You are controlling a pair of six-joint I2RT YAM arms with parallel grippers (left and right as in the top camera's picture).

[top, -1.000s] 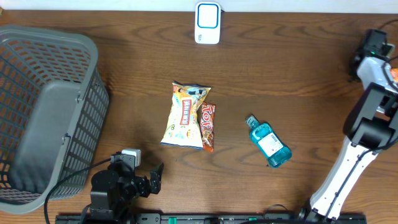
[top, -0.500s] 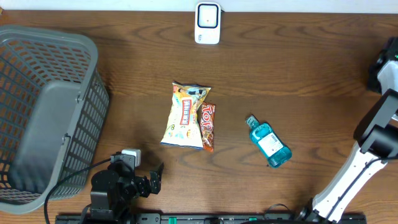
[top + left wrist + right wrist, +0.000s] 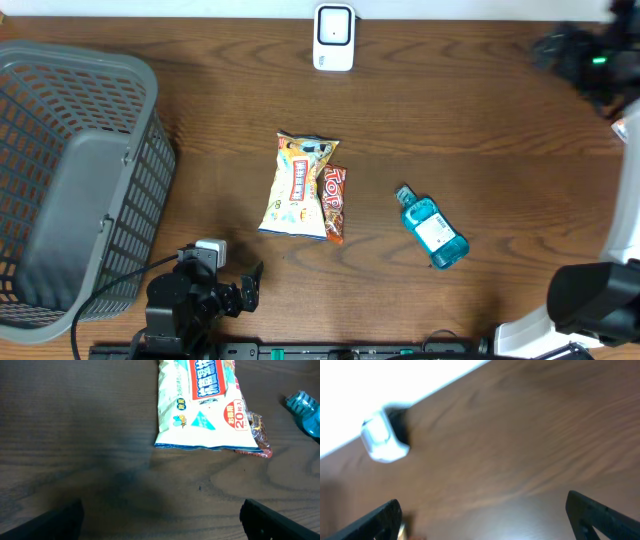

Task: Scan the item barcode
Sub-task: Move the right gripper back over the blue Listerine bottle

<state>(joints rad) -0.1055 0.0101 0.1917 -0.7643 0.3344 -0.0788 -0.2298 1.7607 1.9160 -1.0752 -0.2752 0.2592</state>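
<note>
Overhead looks straight down; left wrist, low, shares the snack bag (image 3: 297, 186) (image 3: 205, 405); right wrist the scanner (image 3: 334, 37) (image 3: 382, 437).

Scanner (image 3: 334, 37) and four items
White, upright at the far edge — snack bag (image 3: 297, 184) overlaps candy bar (image 3: 334, 203), blue bottle (image 3: 433, 229) lying beside.

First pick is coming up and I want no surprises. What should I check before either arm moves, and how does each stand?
1. Left gripper open, empty: ok.
2. Right gripper open, empty: ok.
3. White-and-blue barcode scanner unobstructed: ok.
4. Blue plastic mouthwash bottle lying apart from other items: ok.
5. Cream snack bag separate from orange-red snack packet: not ok, they overlap.
6. Any barcode facing up: cannot tell.
</note>
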